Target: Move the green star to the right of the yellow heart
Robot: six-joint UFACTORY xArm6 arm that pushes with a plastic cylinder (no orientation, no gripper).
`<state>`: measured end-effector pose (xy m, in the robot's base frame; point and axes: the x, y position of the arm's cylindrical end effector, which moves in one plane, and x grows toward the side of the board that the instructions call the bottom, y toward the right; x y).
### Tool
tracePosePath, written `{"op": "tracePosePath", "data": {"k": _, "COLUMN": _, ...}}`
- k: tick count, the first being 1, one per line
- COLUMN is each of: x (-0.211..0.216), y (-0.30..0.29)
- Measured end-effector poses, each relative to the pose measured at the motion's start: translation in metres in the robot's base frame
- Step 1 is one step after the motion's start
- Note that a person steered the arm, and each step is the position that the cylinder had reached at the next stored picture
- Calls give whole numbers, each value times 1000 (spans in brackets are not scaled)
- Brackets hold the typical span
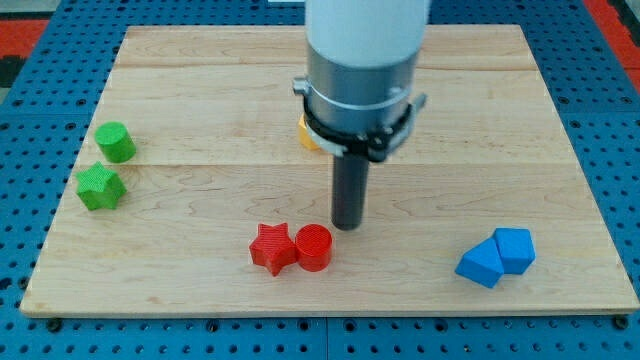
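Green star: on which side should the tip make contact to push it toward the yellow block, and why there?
Press my tip on the green star at its left face, since the yellow block, mostly hidden behind the arm, lies far to the view's right. Probably aim slightly low, because the green cylinder sits just above.

Your arm comes down from the view's top, a little right of centre, and hangs almost straight over the bench. You see its wide white body first, cut off by the upper edge of the view. Below that sits a grey metal collar ringed by a black clamp band, with small tabs sticking out at the view's left and right. From the collar a straight dark rod drops upright, with no tilt you can make out. Your tip sits at the surface, in the lower middle of the view.
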<state>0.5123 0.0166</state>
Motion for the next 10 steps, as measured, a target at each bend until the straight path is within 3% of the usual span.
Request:
{"op": "tracePosePath", "data": {"k": 1, "x": -17, "y": -37}}
{"op": "tracePosePath", "data": {"k": 3, "x": -4, "y": -84}}
{"op": "tracePosePath", "data": {"k": 8, "x": -4, "y": -155}}
{"op": "tracePosePath", "data": {"k": 10, "x": 25, "y": -211}}
